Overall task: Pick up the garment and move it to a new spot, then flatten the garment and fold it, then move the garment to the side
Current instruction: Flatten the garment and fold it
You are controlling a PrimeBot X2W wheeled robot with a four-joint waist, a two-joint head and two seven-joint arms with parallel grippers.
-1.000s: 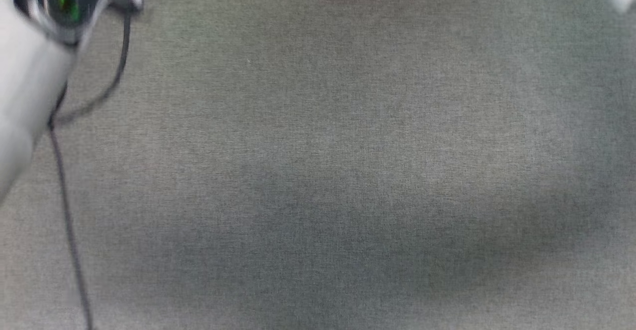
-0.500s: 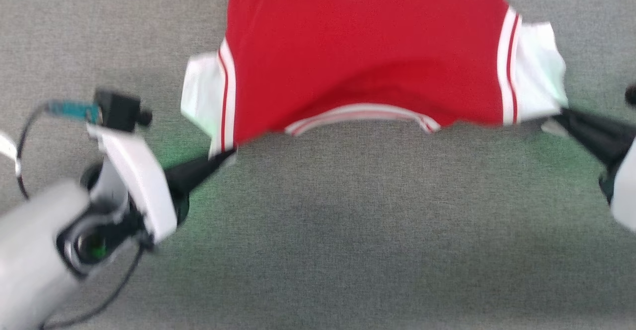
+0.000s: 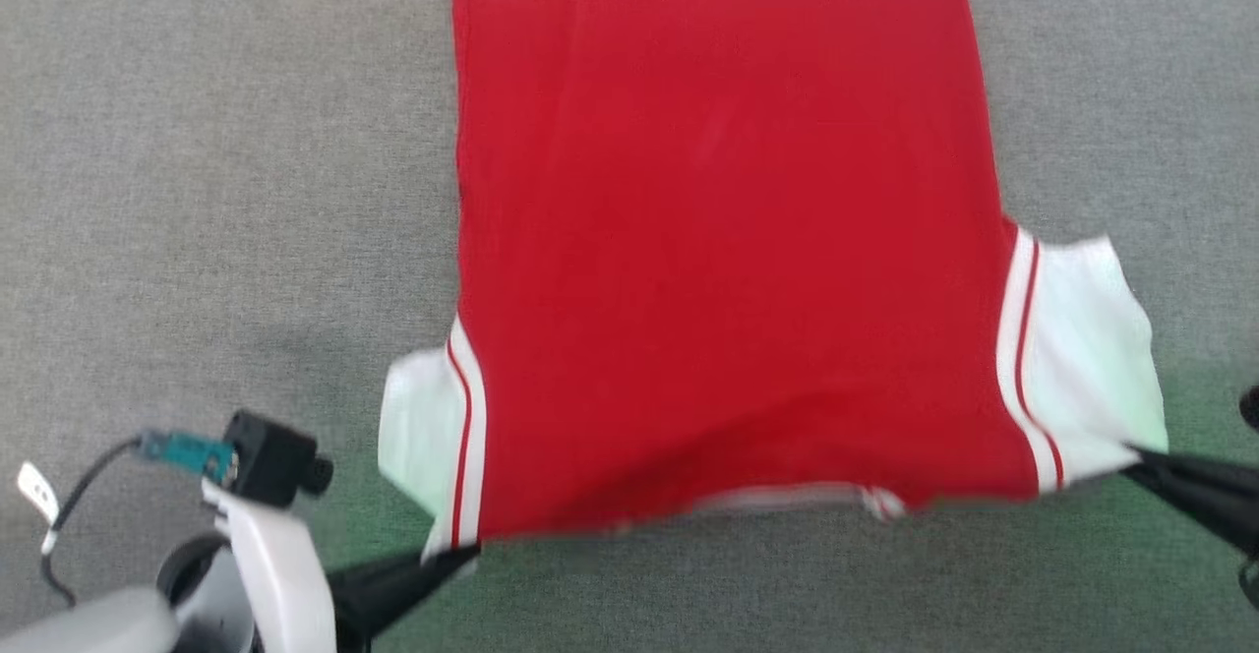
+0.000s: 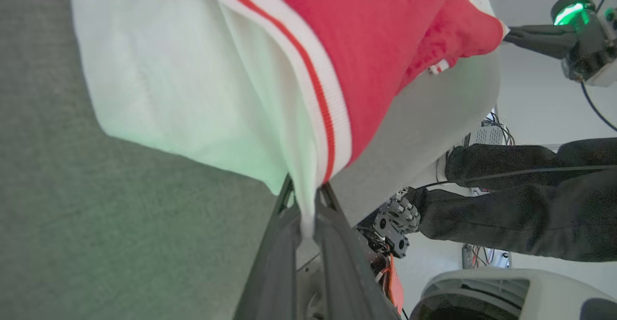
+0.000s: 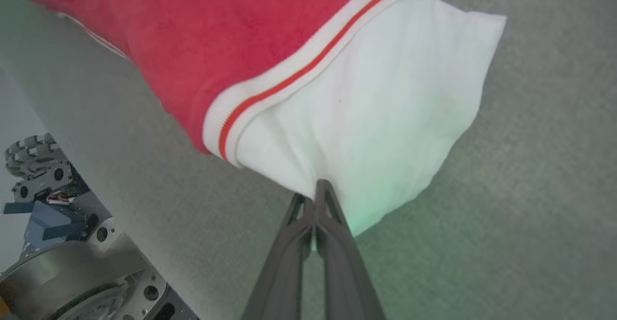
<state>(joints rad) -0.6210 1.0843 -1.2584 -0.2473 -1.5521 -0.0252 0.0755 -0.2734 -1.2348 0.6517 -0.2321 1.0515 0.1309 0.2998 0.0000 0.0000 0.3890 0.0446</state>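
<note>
garment [image 3: 718, 269] — we saw it stretched over the grey counter [image 3: 197, 191], collar end nearest the robot, sleeves lifted off the surface | left claw [image 3: 462, 557] — we found it pinched shut on the lower corner of the left white sleeve | right claw [image 3: 1131, 451]: we found it clamped shut on the right white sleeve's edge

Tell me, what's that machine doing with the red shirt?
The robot is handling a red T-shirt with both arms over a grey surface. Its left gripper is pinched shut on the shirt at one white sleeve, and its right gripper is shut on the other sleeve. The shirt is stretched out between them, collar end nearest the robot, the rest spread away from it. It is not folded yet.
</note>
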